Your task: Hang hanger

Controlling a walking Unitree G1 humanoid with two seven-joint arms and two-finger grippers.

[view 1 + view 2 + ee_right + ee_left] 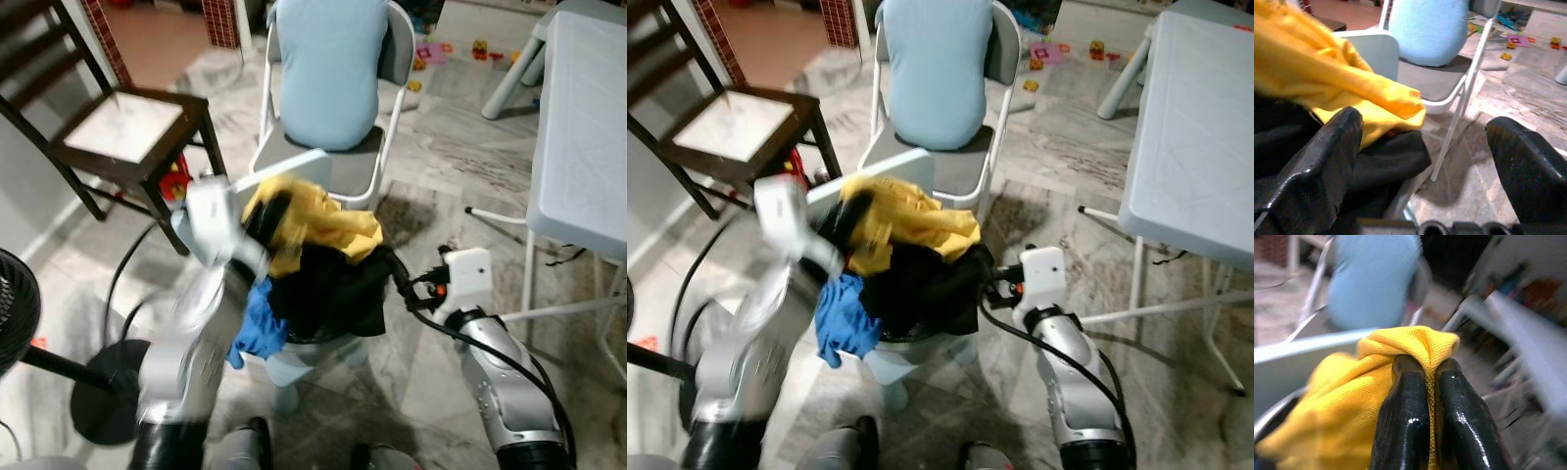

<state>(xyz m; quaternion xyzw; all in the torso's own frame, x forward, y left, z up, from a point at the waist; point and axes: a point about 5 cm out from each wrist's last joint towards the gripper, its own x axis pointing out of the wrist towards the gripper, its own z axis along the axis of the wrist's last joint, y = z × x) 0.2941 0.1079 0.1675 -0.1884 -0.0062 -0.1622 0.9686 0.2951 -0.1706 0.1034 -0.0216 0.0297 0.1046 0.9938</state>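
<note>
The left tool (1427, 382) is clamped on a fold of a yellow shirt (323, 230), its two black fingers (1403, 421) pressed together with the cloth pinched between them. In the head views this arm is blurred and reaches up over a heap of clothes in a basket (294, 367) on a small light blue chair in front of the robot. The yellow shirt lies on top of the heap, a black garment (333, 289) sits under it, and a blue cloth (257, 328) hangs over the basket's near left side.

The right tool (1425, 147) is spread wide, gripping nothing, and sits just beside the right edge of the heap, close to the black garment and the yellow shirt's hem.

No hanger can be made out in the heap or around it.

Behind the basket stands a folding chair (377, 162) with a light blue cushion (328, 69) leaning on its back. A dark wooden chair (132, 137) stands to the left, a white table (583, 127) to the right, and the black base of a fan (98, 392) is on the floor at the near left.
</note>
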